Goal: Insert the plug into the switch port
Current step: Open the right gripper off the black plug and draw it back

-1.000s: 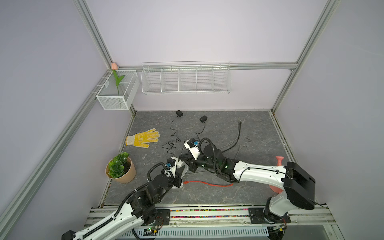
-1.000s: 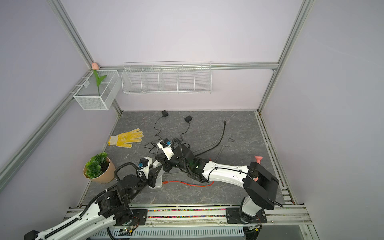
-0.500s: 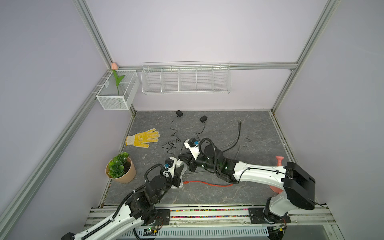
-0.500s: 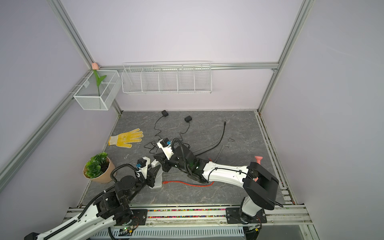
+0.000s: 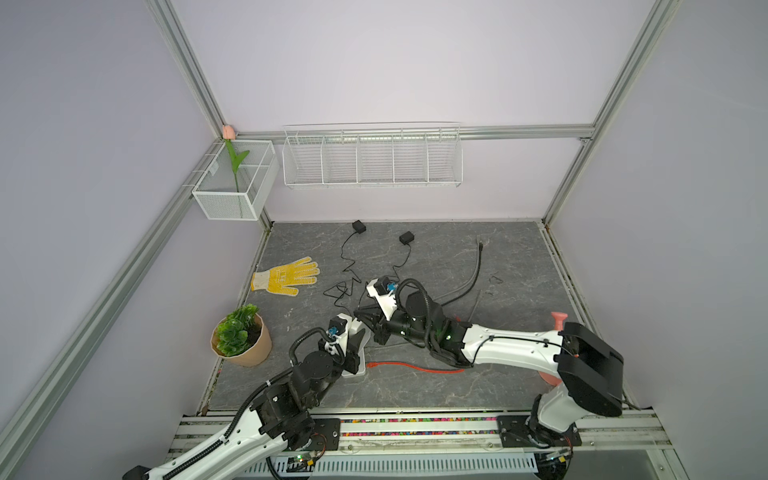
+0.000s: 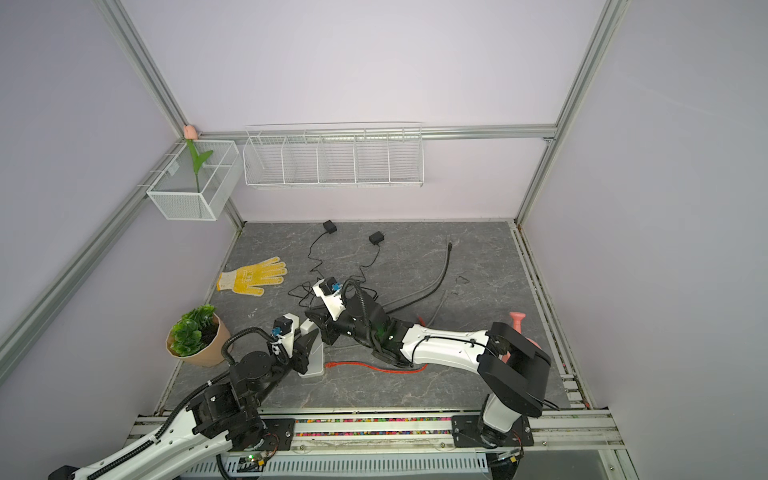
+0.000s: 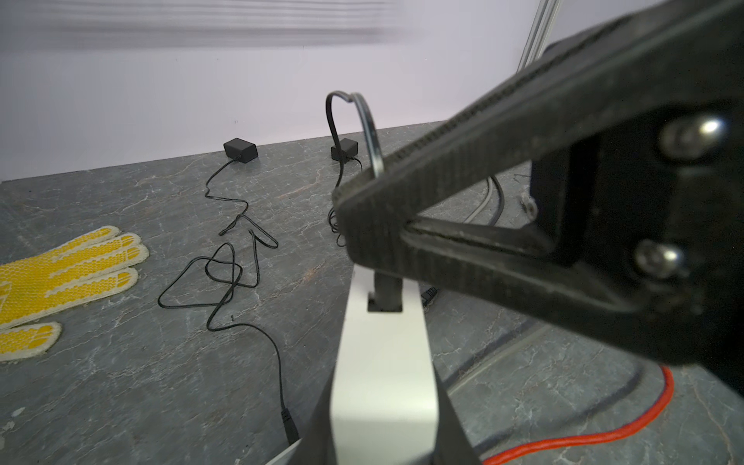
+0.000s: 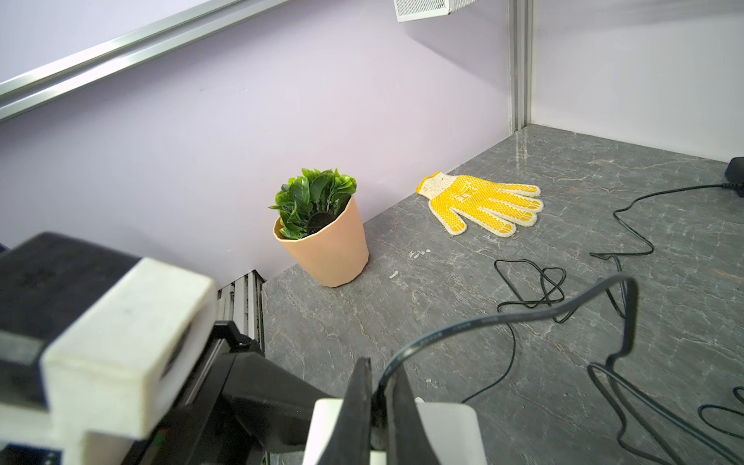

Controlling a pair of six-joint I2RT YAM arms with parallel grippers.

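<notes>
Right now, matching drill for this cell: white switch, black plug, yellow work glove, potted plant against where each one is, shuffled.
Things
1. white switch
2. black plug
3. yellow work glove
4. potted plant

Places
A. lying flat on the table, farther back than the plant
B. clamped in the left tool
C. standing at the table's left edge
D. pinched in the right tool, at the port on the switch

Pairs: 1-B, 2-D, 3-A, 4-C
</notes>
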